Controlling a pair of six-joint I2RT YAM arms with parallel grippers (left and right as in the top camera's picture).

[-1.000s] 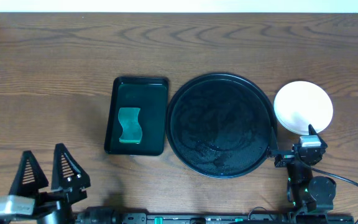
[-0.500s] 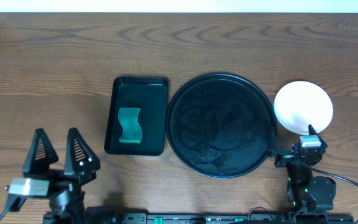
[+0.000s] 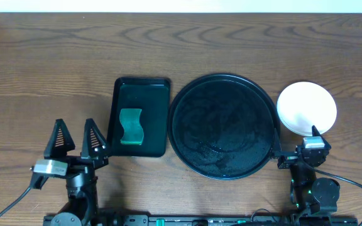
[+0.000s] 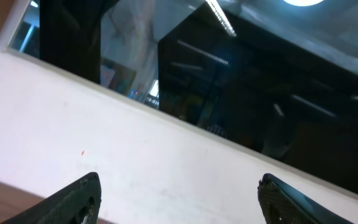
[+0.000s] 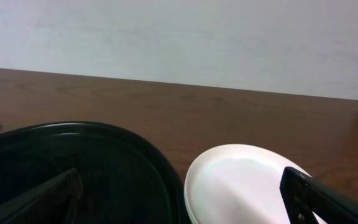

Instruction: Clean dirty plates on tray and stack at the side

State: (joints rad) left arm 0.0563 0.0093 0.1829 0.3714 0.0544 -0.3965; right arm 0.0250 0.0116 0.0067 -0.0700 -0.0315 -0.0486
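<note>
Apparently little remains to be done: the round black tray (image 3: 222,125) lies bare on the desk (image 3: 43,63), and a white plate (image 3: 307,108) sits just off the tray's right rim, touching it or nearly so. I cannot tell whether other plates are stacked beneath it. The right hand (image 5: 180,186) is released, its fingers spread, just on the near side of that plate, which is round and so offers no favoured axis. The left hand (image 3: 75,123) is likewise spread and empty. It hovers well off the tray's left side — beyond the small tray (image 3: 140,80) holding a green sponge (image 3: 131,127).

Glossy round tray (image 3: 224,127) (wood-grain table (image 3: 43,63))
</note>
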